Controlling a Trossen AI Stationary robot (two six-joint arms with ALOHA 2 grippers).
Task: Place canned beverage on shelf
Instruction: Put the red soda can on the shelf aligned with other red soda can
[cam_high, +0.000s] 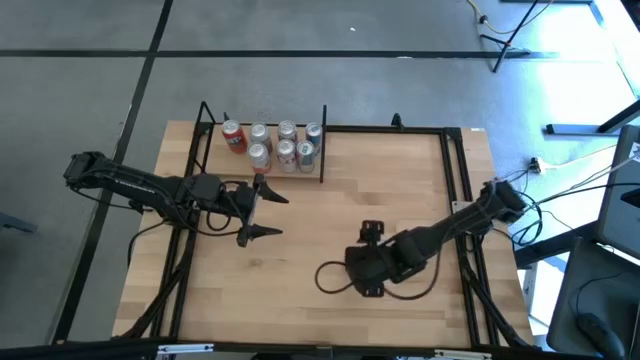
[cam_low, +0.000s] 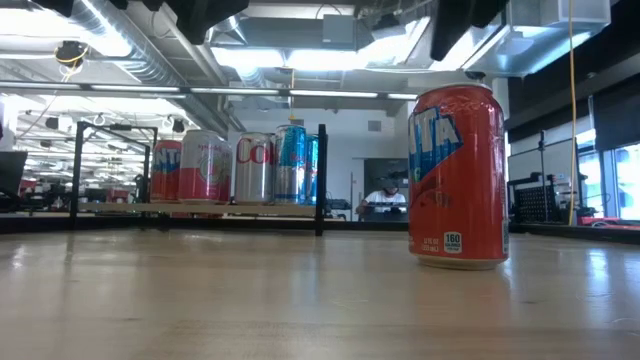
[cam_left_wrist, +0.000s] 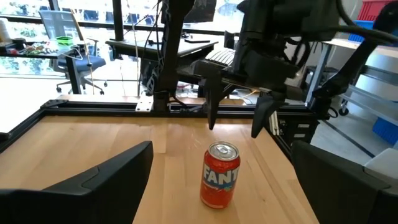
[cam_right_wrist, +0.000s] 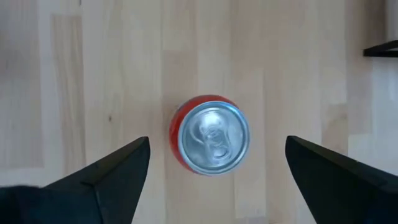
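Closest to the low camera, an orange soda can (cam_low: 458, 177) stands upright on the wooden table (cam_high: 400, 190). Directly above it hangs the right gripper (cam_right_wrist: 217, 158), pointing straight down, its fingers (cam_left_wrist: 211, 102) spread wide on either side and clear of the can. From overhead that arm hides the can entirely; the wrist view looks straight down on its silver lid. Off to one side, the left gripper (cam_high: 262, 213) reaches in level, fingers spread and empty, aimed at the can. Beyond the left gripper, at the table's far edge, the shelf (cam_high: 320, 160) carries seven other cans (cam_high: 272, 145), well apart from the orange one.
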